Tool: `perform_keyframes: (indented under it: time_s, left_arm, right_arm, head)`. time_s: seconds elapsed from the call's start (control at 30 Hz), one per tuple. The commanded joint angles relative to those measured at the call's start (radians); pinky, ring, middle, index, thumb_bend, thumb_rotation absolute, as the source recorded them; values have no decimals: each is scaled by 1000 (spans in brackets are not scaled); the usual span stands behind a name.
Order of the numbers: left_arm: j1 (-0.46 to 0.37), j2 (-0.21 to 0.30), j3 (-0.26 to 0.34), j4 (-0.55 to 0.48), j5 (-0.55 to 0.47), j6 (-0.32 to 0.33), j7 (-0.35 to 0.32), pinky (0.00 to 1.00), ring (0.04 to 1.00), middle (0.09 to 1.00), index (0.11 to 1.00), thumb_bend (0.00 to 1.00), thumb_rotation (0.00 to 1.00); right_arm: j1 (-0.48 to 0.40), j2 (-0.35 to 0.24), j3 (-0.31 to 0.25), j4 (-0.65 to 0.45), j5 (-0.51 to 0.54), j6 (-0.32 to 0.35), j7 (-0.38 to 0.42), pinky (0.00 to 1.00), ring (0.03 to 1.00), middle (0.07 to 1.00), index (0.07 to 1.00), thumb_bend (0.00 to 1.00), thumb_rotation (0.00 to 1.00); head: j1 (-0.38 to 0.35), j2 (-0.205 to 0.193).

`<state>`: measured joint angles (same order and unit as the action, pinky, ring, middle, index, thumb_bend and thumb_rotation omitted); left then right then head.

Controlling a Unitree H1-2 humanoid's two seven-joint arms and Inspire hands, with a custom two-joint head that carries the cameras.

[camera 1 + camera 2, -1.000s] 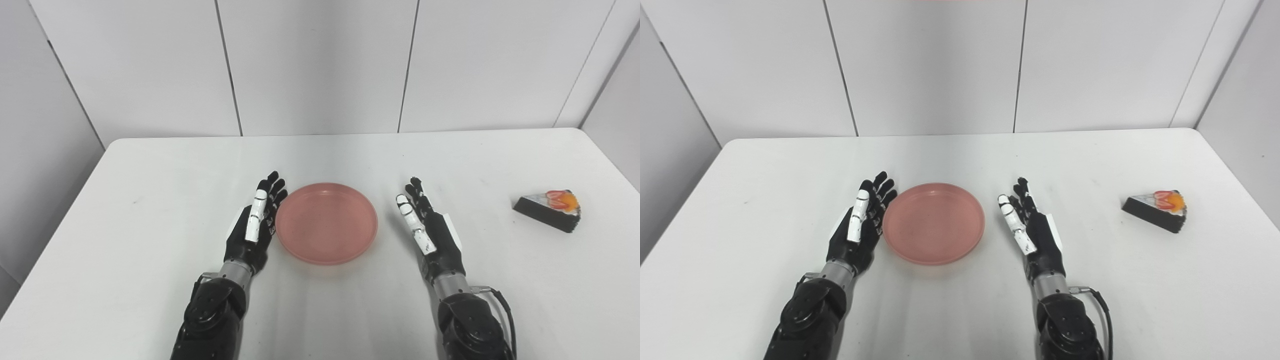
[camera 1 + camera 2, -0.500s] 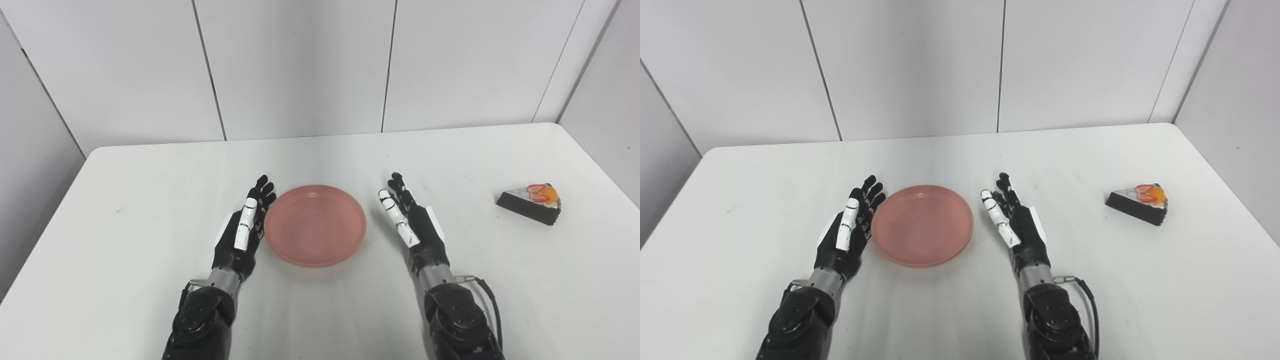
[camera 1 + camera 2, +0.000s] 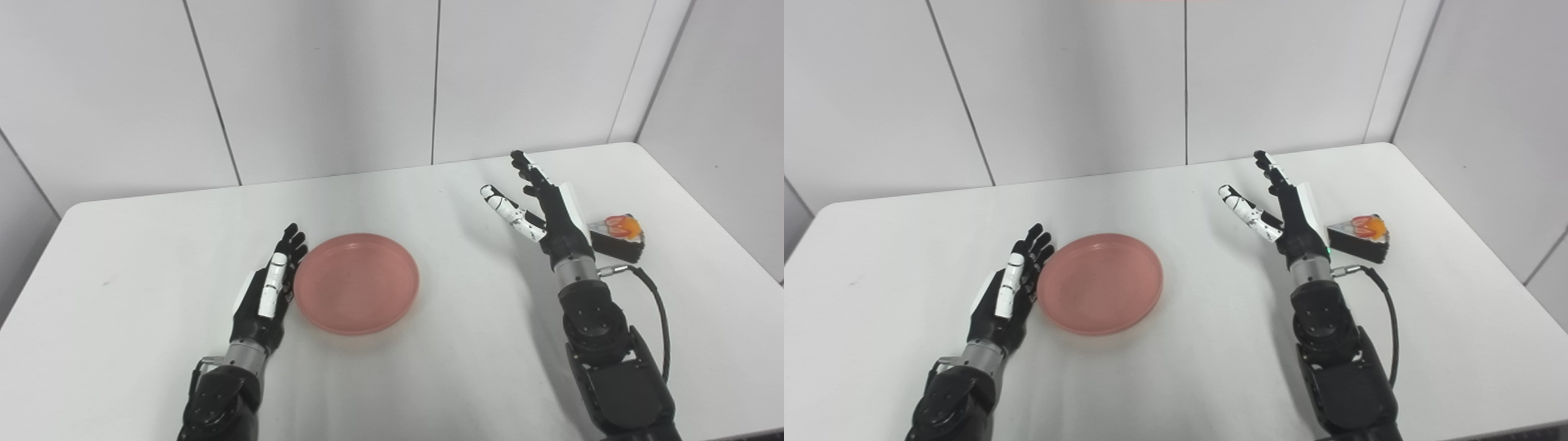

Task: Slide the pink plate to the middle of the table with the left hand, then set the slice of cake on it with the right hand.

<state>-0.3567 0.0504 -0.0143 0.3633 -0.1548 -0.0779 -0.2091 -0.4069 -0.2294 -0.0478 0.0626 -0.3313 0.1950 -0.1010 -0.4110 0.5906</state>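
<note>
The pink plate (image 3: 356, 282) lies on the white table (image 3: 429, 343), left of the picture's centre. My left hand (image 3: 269, 288) rests open on edge against the plate's left rim, fingers straight. The slice of cake (image 3: 618, 236), dark with a white top and red and orange fruit, sits near the table's right edge. My right hand (image 3: 545, 208) is raised just left of the cake, open, with thumb spread and fingers pointing away; it partly hides the cake's left end. In the right eye view the plate (image 3: 1100, 283), the cake (image 3: 1360, 237) and the right hand (image 3: 1286, 208) show the same.
White wall panels (image 3: 318, 79) stand behind the table and along its right side. A black cable (image 3: 658, 306) loops from my right wrist. The table's right edge (image 3: 735, 245) runs close beyond the cake.
The camera has swung right, shifting the whole picture left. My right hand has lifted and travelled right and away, from beside the plate to next to the cake. The left hand stays at the plate.
</note>
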Motion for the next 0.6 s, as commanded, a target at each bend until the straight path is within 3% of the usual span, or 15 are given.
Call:
perform_keyframes:
  time_s: [0.0,0.07,0.33,0.57]
  left_arm:
    - [-8,23,8,36,-2,-42,-19,1000,1000,1000,1000,581,1000]
    - [-15,32,13,61,-11,-59,-31,1000,1000,1000,1000,586,1000]
    - [-46,56,28,146,-54,-101,-97,1000,1000,1000,1000,628,1000]
    - [-45,61,43,137,-63,-75,-101,1000,1000,1000,1000,591,1000]
  right_arm:
    - [-62,-36,-18,-36,-12,21,-10,786,851,864,871,621,479]
    - [-68,-55,-26,-35,-25,41,-10,771,840,860,867,642,432]
    - [-79,-115,-20,-53,-145,165,-19,764,854,870,858,709,414]
    - [-76,-167,-5,-57,-247,229,-23,733,853,887,864,744,385]
  head:
    - [-28,-7]
    - [-58,-14]
    - [-116,-26]
    - [-132,-29]
